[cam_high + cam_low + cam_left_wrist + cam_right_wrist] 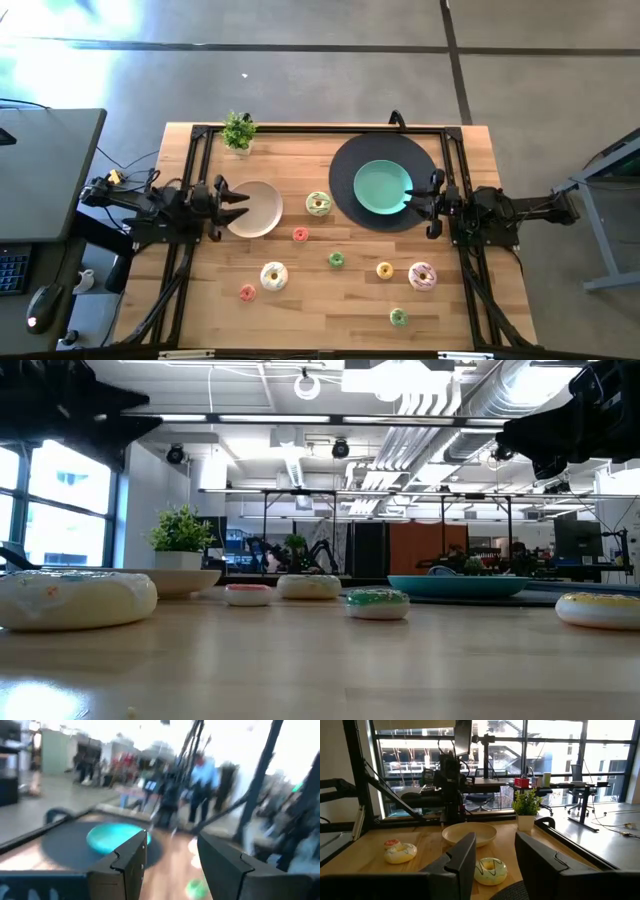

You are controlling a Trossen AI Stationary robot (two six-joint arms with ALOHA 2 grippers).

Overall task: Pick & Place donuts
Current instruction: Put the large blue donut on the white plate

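High view shows you the left tool (243, 201) open and empty over the beige plate (262, 212), the right tool (410, 196) open and empty by the teal plate (378, 187). Eight small ring donuts (274, 276) lie scattered on the table (300, 310) between them, iced white, pink, green, yellow.

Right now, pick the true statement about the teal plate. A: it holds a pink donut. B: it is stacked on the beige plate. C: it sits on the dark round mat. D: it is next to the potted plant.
C: in the high view the teal plate lies inside the dark round mat, with nothing on it and apart from the beige plate.
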